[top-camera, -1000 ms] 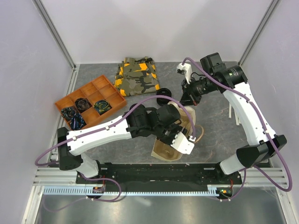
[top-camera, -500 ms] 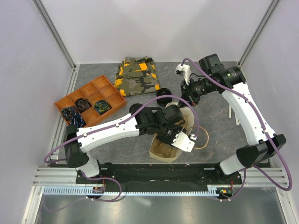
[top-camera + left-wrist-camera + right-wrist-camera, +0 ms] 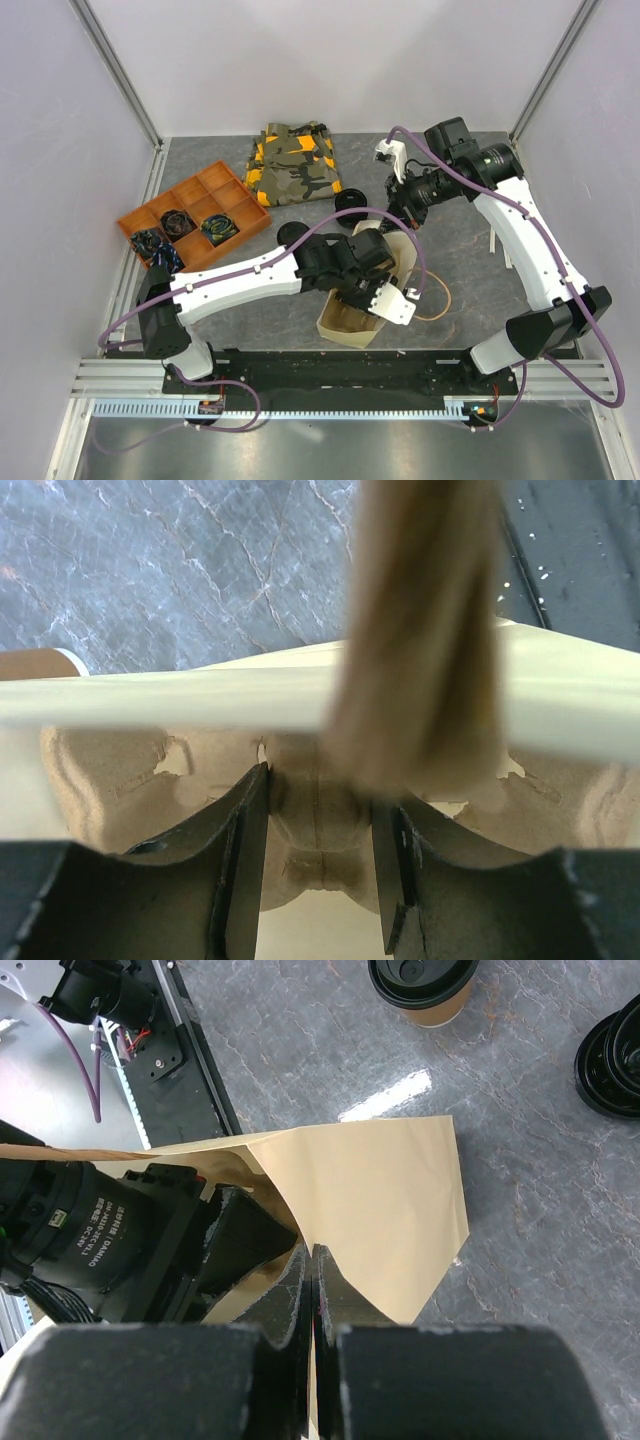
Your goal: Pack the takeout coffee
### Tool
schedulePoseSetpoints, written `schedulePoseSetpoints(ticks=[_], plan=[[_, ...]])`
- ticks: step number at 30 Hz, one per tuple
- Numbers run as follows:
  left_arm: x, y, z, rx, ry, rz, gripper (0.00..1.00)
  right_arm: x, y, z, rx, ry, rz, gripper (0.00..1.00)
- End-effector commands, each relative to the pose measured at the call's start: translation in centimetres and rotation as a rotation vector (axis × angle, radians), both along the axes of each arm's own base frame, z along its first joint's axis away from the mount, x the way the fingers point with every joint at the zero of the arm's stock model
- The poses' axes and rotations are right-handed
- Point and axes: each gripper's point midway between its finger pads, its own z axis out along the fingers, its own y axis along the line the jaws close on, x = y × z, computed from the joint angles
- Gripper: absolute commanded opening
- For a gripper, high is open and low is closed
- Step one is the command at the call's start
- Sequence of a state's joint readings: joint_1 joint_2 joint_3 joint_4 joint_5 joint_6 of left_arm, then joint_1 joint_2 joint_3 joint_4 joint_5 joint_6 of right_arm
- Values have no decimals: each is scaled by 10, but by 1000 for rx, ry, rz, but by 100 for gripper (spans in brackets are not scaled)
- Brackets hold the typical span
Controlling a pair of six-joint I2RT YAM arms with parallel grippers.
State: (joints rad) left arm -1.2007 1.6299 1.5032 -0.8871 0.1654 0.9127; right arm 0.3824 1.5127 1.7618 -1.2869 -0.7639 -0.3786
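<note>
Rim of paper bag (image 3: 390, 1200) is pinched between right fingers (image 3: 325, 1305), pulp cup carrier (image 3: 315, 830) is clamped inside by left fingers (image 3: 245, 880), advanced deeper than a second ago; takeout coffee (image 3: 420, 985) stands apart on open table (image 3: 520, 1160).

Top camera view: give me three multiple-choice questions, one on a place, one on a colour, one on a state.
1. Relative to the paper bag, where is the takeout coffee?
A inside it
B outside it, standing on the table to its left
C lying on top of it

2. What colour is the compartment tray?
A orange
B blue
C white

3. How is the right pincer?
A wide open
B shut on the bag's edge
C shut on the coffee

Answers:
1 B, the lidded cup stands on the bare table beside the bag.
2 A, its walls and dividers are orange.
3 B, the right wrist view shows its fingers pressed together on the bag's paper.
</note>
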Motion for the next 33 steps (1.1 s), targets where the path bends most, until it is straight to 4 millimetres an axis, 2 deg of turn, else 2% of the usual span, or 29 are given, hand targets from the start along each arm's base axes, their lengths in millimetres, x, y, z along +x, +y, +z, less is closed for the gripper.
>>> schedulePoseSetpoints(ticks=[1, 8, 16, 19, 22, 24, 26, 27, 28, 29, 31, 33], plan=[[5, -6, -2, -34, -15, 25, 11, -6, 4, 9, 41, -35, 43, 0], [6, -1, -28, 1, -18, 17, 12, -4, 5, 6, 37, -32, 50, 0], [11, 1, -44, 22, -17, 18, 12, -1, 5, -1, 27, -23, 62, 0], [13, 0, -41, 5, -8, 28, 12, -1, 5, -4, 21, -19, 65, 0], [14, -7, -24, -46, -12, 36, 13, -1, 3, -6, 9, -32, 79, 0], [15, -11, -13, -74, -20, 34, 12, -2, 1, -6, -4, -34, 83, 8], [16, -12, -5, -92, -33, 24, 12, -6, -3, -4, -21, -43, 120, 28], [16, -12, -3, -96, -37, 24, 12, -7, -5, -5, -32, -45, 128, 42], [16, -12, -1, -99, -38, 24, 12, -10, -8, -6, -51, -48, 138, 65], [16, -13, 0, -103, -37, 28, 12, -10, -11, -6, -65, -55, 142, 74], [16, -12, 0, -103, -33, 30, 12, -12, -20, -10, -114, -75, 143, 86], [15, -12, -1, -100, -29, 31, 12, -12, -27, -11, -146, -96, 129, 88]])
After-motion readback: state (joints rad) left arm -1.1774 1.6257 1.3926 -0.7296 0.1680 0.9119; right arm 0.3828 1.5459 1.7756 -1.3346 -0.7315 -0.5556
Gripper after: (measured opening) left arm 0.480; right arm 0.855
